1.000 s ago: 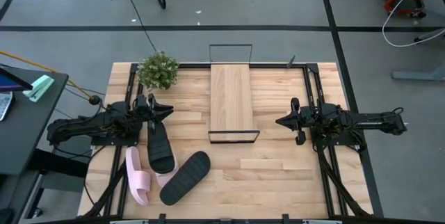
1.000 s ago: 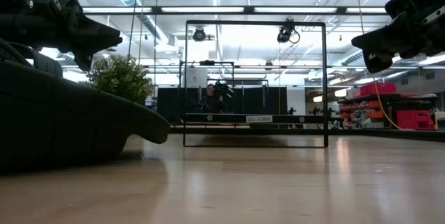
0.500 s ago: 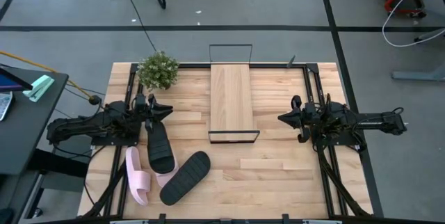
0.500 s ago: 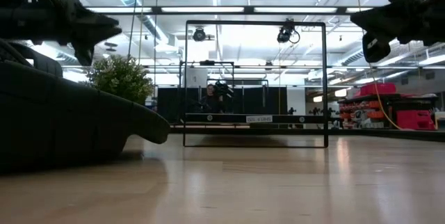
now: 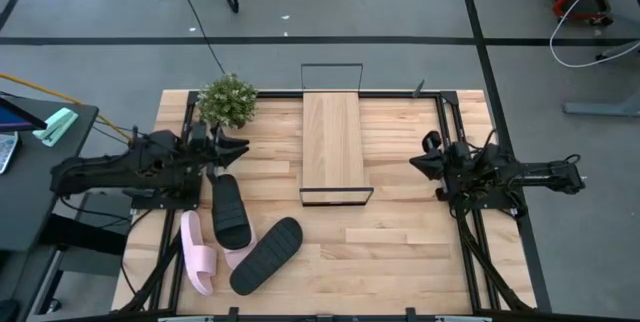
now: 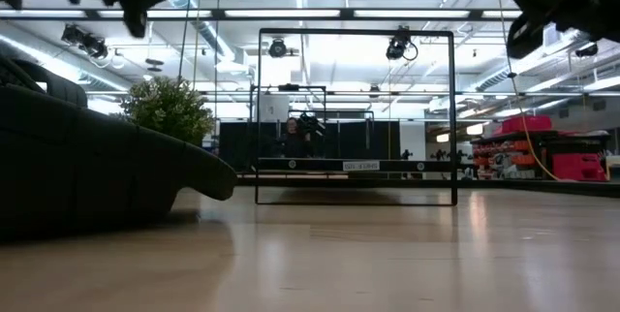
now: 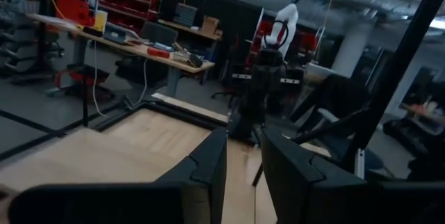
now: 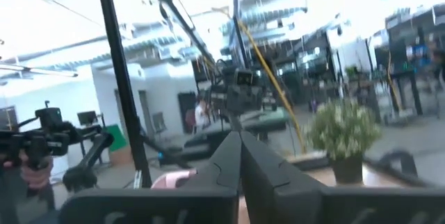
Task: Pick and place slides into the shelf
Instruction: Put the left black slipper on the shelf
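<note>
Slides, four open-toe sandals with one wide strap each, lie bunched on the slatted wooden tabletop (image 5: pixel 400 252), none of them yet on the long narrow light-wood shelf (image 5: pixel 332 140) with its thin black wire frame. One black slide (image 5: pixel 229 210) sits just beyond the fingertips of the left gripper (image 5: pixel 238 151), on the side away from the small potted green plant (image 5: pixel 227 100); its long axis runs roughly crosswise to the line of those fingers. A second black slide (image 5: pixel 266 255) lies farther off at a slant, overlapping a pale pink slide (image 5: pixel 236 256) of which only an edge shows, and another pale pink slide (image 5: pixel 196 252) rests beside them.

The left gripper hangs raised above the table with nothing between its fingers, which stand a narrow gap apart in the left wrist view. The right gripper (image 5: pixel 419 164) waits well across the table, its fingers pressed together and empty, the shelf lying between it and the sandals. By that layout the left arm is plainly the nearer one for the next pick, and the shelf sits ahead of its fingertips.

From table height a large dark slide fills the foreground and hides the rest of the pile. The shelf's wire end frame shows there, but its board is seen only edge-on.
</note>
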Robot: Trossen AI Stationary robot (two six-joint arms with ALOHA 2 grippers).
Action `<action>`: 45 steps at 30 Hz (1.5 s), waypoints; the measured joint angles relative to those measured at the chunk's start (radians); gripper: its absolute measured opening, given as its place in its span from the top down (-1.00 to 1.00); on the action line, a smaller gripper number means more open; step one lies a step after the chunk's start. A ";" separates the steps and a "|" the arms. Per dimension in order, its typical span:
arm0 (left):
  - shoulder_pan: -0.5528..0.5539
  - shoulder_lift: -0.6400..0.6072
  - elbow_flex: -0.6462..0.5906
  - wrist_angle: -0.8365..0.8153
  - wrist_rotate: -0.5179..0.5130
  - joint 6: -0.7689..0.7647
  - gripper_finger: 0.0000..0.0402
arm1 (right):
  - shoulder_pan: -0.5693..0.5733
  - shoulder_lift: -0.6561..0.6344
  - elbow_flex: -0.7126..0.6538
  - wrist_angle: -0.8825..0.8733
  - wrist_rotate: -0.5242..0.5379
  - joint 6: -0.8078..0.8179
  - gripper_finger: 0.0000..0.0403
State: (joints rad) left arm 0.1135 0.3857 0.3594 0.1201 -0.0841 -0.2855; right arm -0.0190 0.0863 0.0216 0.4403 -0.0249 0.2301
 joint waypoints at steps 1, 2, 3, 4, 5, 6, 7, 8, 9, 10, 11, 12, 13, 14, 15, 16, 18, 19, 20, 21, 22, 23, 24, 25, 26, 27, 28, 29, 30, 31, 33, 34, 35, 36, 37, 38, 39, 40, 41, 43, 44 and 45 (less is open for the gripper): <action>0.000 0.035 0.026 -0.001 0.000 0.010 0.53 | 0.000 0.000 0.011 0.000 0.004 -0.016 0.93; 0.000 0.071 0.054 -0.001 0.000 0.020 0.53 | 0.000 0.000 0.024 0.001 0.009 -0.033 0.93; 0.000 0.109 0.083 0.000 0.000 0.034 0.53 | 0.000 0.000 0.040 0.001 0.012 -0.052 0.93; 0.000 0.144 0.112 0.000 0.000 0.046 0.53 | 0.000 0.002 0.059 0.001 0.017 -0.075 0.93; 0.000 0.176 0.140 -0.001 0.000 0.066 0.53 | 0.000 0.007 0.080 0.002 0.020 -0.101 0.93; 0.000 0.209 0.170 -0.001 0.000 0.088 0.53 | 0.000 0.012 0.103 0.001 0.023 -0.126 0.93; 0.000 0.242 0.200 0.000 0.000 0.108 0.52 | 0.000 0.021 0.129 -0.005 0.026 -0.150 0.93; 0.000 0.272 0.232 0.001 0.000 0.125 0.52 | 0.000 0.032 0.160 -0.019 0.027 -0.174 0.93; 0.000 0.300 0.262 0.002 0.000 0.142 0.52 | 0.000 0.044 0.192 -0.039 0.027 -0.194 0.93; 0.000 0.330 0.292 0.002 0.000 0.157 0.53 | 0.000 0.060 0.227 -0.062 0.027 -0.209 0.93; 0.000 0.359 0.322 0.003 0.000 0.169 0.54 | 0.000 0.078 0.262 -0.083 0.027 -0.220 0.93; 0.000 0.384 0.351 0.002 0.000 0.182 0.54 | 0.000 0.099 0.298 -0.105 0.027 -0.230 0.93; 0.000 0.409 0.379 0.000 0.000 0.191 0.55 | 0.000 0.122 0.335 -0.116 0.027 -0.232 0.93; 0.000 0.433 0.409 0.002 0.000 0.197 0.56 | 0.000 0.147 0.372 -0.122 0.027 -0.232 0.93; 0.000 0.454 0.437 0.003 0.000 0.202 0.58 | 0.000 0.173 0.408 -0.123 0.027 -0.232 0.93; 0.000 0.474 0.463 0.002 0.000 0.204 0.59 | 0.000 0.202 0.444 -0.125 0.030 -0.233 0.93; 0.000 0.510 0.516 0.002 0.000 0.204 0.61 | 0.000 0.261 0.520 -0.127 0.038 -0.233 0.93; 0.000 0.526 0.540 0.000 0.000 0.204 0.62 | 0.000 0.293 0.559 -0.130 0.047 -0.233 0.93; 0.000 0.541 0.566 0.003 0.000 0.204 0.63 | 0.000 0.323 0.595 -0.133 0.057 -0.233 0.93; 0.000 0.551 0.588 0.003 0.000 0.204 0.64 | 0.000 0.354 0.634 -0.139 0.067 -0.233 0.93; 0.000 0.560 0.608 0.001 0.000 0.204 0.65 | 0.000 0.385 0.672 -0.158 0.078 -0.232 0.93; 0.000 0.568 0.627 0.003 0.000 0.205 0.66 | 0.000 0.413 0.712 -0.185 0.096 -0.224 0.93; 0.000 0.573 0.642 0.003 0.000 0.204 0.67 | 0.000 0.441 0.752 -0.221 0.120 -0.208 0.93; 0.000 0.578 0.655 0.001 0.000 0.204 0.67 | 0.000 0.471 0.795 -0.265 0.150 -0.196 0.93; 0.000 0.582 0.667 0.004 0.000 0.203 0.68 | 0.000 0.499 0.840 -0.313 0.175 -0.187 0.93; 0.000 0.582 0.674 0.002 0.000 0.194 0.69 | 0.000 0.526 0.881 -0.367 0.193 -0.186 0.93; 0.000 0.582 0.678 0.000 0.000 0.181 0.69 | 0.000 0.557 0.925 -0.421 0.204 -0.196 0.93; 0.000 0.582 0.683 0.002 0.001 0.162 0.69 | -0.001 0.583 0.967 -0.468 0.209 -0.212 0.93; 0.000 0.581 0.684 0.003 0.000 0.148 0.69 | 0.000 0.610 1.006 -0.510 0.208 -0.227 0.93; 0.000 0.579 0.684 0.000 0.001 0.136 0.69 | 0.000 0.640 1.042 -0.551 0.208 -0.236 0.93; 0.000 0.575 0.684 -0.008 0.001 0.141 0.69 | 0.000 0.692 1.117 -0.628 0.203 -0.239 0.93; -0.002 0.575 0.684 -0.008 0.002 0.144 0.68 | 0.000 0.716 1.149 -0.666 0.195 -0.240 0.93; -0.008 0.574 0.684 -0.015 0.002 0.143 0.67 | 0.000 0.741 1.183 -0.716 0.189 -0.244 0.93; -0.013 0.575 0.684 -0.022 0.002 0.140 0.66 | 0.000 0.765 1.213 -0.758 0.182 -0.252 0.93; -0.016 0.575 0.684 -0.027 0.002 0.139 0.66 | 0.000 0.787 1.238 -0.789 0.174 -0.259 0.93; -0.018 0.575 0.684 -0.031 0.002 0.136 0.65 | 0.000 0.808 1.262 -0.820 0.166 -0.264 0.93; -0.022 0.575 0.684 -0.034 0.003 0.130 0.64 | 0.000 0.828 1.282 -0.850 0.153 -0.266 0.93; -0.025 0.575 0.684 -0.039 0.003 0.118 0.64 | 0.000 0.846 1.300 -0.871 0.142 -0.266 0.93; -0.028 0.575 0.684 -0.044 0.003 0.112 0.64 | 0.000 0.863 1.316 -0.889 0.133 -0.266 0.93; -0.036 0.575 0.684 -0.047 0.002 0.108 0.64 | 0.000 0.895 1.341 -0.927 0.128 -0.271 0.92; -0.043 0.575 0.684 -0.047 0.002 0.109 0.64 | 0.000 0.909 1.349 -0.945 0.127 -0.277 0.92; -0.049 0.574 0.684 -0.049 0.001 0.112 0.65 | 0.000 0.921 1.354 -0.959 0.127 -0.282 0.91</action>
State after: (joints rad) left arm 0.0646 0.9601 1.0431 0.0714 -0.0828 -0.1735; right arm -0.0193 1.0076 1.3751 -0.5187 0.1026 -0.0522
